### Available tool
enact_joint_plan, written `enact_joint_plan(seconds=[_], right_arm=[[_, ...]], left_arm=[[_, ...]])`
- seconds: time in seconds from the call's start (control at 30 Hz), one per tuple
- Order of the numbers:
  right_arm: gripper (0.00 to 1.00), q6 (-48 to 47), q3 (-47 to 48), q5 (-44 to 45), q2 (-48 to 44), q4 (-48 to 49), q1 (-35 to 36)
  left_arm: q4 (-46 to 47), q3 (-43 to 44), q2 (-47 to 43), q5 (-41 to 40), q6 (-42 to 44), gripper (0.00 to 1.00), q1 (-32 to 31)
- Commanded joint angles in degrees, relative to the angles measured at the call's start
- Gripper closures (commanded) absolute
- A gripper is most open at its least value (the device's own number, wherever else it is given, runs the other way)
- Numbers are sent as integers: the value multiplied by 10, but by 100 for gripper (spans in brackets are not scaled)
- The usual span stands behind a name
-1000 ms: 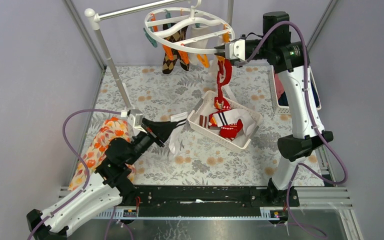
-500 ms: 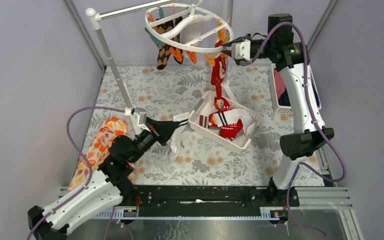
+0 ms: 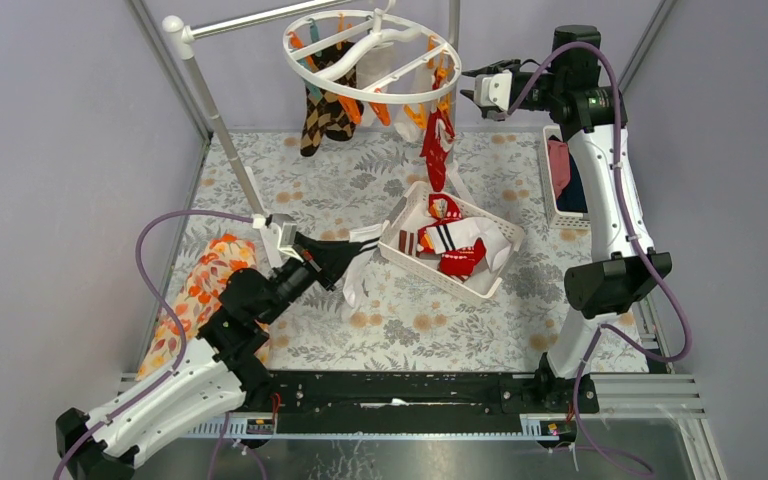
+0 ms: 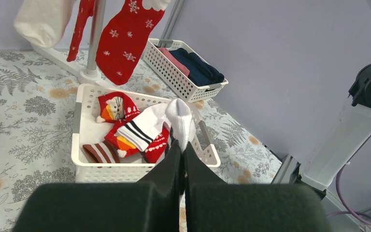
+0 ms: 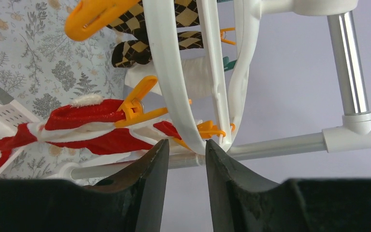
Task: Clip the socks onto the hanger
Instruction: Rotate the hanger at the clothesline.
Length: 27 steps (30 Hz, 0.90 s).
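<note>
The white ring hanger (image 3: pixel 370 55) hangs from the grey pole at the back with orange and teal clips. Argyle socks (image 3: pixel 322 115), a white sock (image 3: pixel 392 62) and a red Christmas sock (image 3: pixel 436 145) hang clipped from it. My right gripper (image 3: pixel 470 90) is open just right of the ring. In the right wrist view the ring's rim (image 5: pixel 174 96) ends just in front of my open right gripper (image 5: pixel 183 147), and an orange clip (image 5: pixel 140 104) holds the red sock (image 5: pixel 92 125). My left gripper (image 3: pixel 355 252) is shut on a white sock with a striped cuff (image 4: pixel 181 118), held left of the basket.
A white slatted basket (image 3: pixel 412 268) mid-table holds several more socks. A second basket (image 3: pixel 550 190) at the right holds folded navy and pink clothes. Orange floral cloth (image 3: pixel 200 290) lies at the left. The slanted pole (image 3: pixel 220 120) stands at the back left.
My right gripper has opened off the ring's rim and drawn back up and to the right. The ring has swung left and back. My left arm has stayed almost still with the white sock.
</note>
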Motion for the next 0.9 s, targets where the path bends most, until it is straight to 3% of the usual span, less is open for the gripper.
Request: enact_joint_plan(seconds=[0.0,0.2,0.37,0.5,0.6,0.63,0.67,0.7,0.87], right_arm=[[55,2,25,-23,-22,-35,-2],[29,-38,87,-55,-50,-215,-1],[25,41,117,-26,-63,-242,28],[24,179,138,4,-56,-192,65],[25,362,152,33,-56,-152,94],[21,398,140,43,-64,-141,100],[4,454,116,59,-78,-118,105],[1,527,80,74,-99,-95,107],[0,641,-77,139,-182,-20,111]], left_arm=[[29,20,-1,11,4,100,4],[29,16,-4,10,5,100,4],[42,11,2,18,-1,100,4],[58,12,12,25,-10,100,5],[73,20,23,28,-15,100,4],[81,22,29,29,-16,100,4],[91,24,35,29,-18,100,4],[101,25,43,30,-20,100,4],[161,41,101,35,-18,100,5]])
